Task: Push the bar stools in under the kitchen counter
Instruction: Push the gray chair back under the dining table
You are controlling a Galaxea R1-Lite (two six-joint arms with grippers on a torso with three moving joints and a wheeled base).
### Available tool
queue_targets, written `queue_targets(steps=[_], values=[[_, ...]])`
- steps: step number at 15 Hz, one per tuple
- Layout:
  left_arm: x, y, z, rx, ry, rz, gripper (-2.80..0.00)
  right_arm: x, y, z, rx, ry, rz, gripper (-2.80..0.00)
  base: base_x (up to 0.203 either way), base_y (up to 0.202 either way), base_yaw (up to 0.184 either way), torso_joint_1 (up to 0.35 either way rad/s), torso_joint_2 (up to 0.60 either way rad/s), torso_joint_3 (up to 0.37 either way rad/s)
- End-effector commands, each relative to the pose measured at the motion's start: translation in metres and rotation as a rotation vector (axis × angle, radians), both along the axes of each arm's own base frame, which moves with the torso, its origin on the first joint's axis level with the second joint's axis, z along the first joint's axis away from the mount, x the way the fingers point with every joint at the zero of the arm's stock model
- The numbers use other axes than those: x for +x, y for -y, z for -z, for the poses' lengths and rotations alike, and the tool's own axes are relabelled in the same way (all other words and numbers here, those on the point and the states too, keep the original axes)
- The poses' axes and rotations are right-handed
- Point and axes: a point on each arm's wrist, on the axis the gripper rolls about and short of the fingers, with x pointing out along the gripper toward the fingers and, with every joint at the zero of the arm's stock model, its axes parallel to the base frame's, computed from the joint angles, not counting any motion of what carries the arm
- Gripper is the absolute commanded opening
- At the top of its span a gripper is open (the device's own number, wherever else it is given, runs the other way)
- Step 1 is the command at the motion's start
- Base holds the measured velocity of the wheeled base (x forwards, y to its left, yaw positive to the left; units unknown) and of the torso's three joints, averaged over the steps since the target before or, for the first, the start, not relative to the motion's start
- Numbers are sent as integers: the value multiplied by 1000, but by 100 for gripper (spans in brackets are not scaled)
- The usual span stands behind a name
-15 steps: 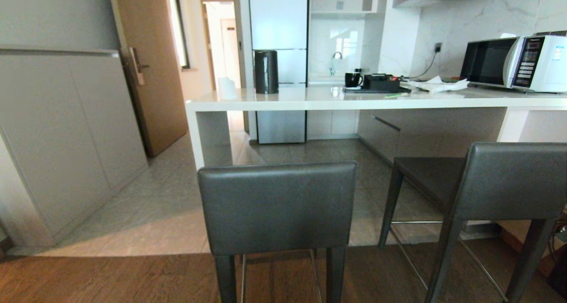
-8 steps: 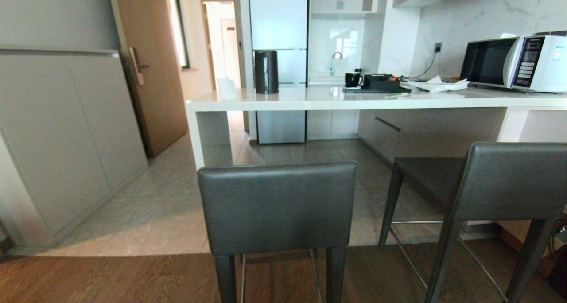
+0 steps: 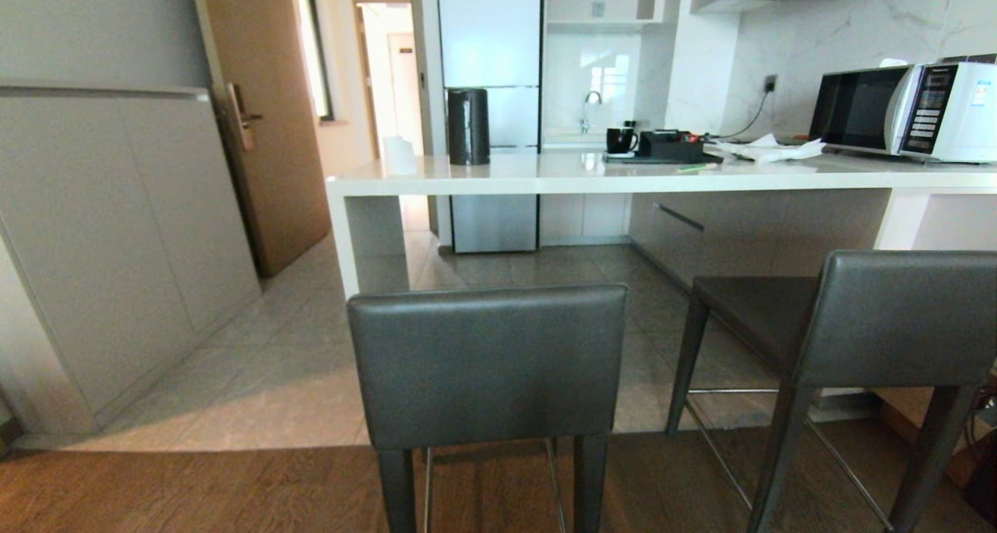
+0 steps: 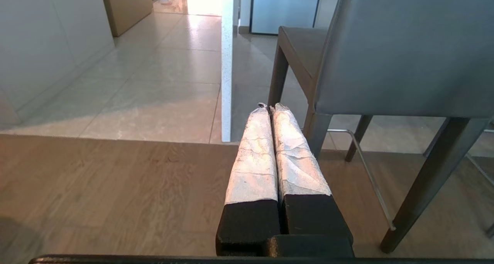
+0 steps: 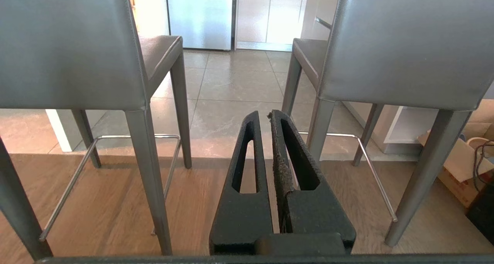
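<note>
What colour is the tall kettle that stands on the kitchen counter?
Black. The kettle shows best in the head view, near the left end of the white kitchen counter.

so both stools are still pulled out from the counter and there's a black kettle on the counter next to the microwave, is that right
Not quite. Both bar stools do stand out from the kitchen counter, but the head view shows the black kettle near the counter's left end, far from the microwave at the right end.

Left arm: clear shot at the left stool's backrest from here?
Probably yes. The left end effector, shut and empty, sits low before the left stool's backrest, apart from it, with only bare floor between; it would need raising.
</note>
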Motion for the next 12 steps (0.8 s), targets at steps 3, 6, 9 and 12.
queue_targets(steps=[3,6,9,12], values=[[0,0,0,-2,-2,-4,-280,0,0,0,0,1,-1,-280,0,0,0,0,0,0],[0,0,0,-3,-1,-3,-280,0,0,0,0,1,-1,-280,0,-22,4,-1,2,-2],[0,0,0,-3,-3,-4,-280,0,0,0,0,1,-1,-280,1,-164,7,0,4,1],[0,0,0,-2,-3,-4,-280,0,0,0,0,1,1,-280,0,-194,1,4,2,5]])
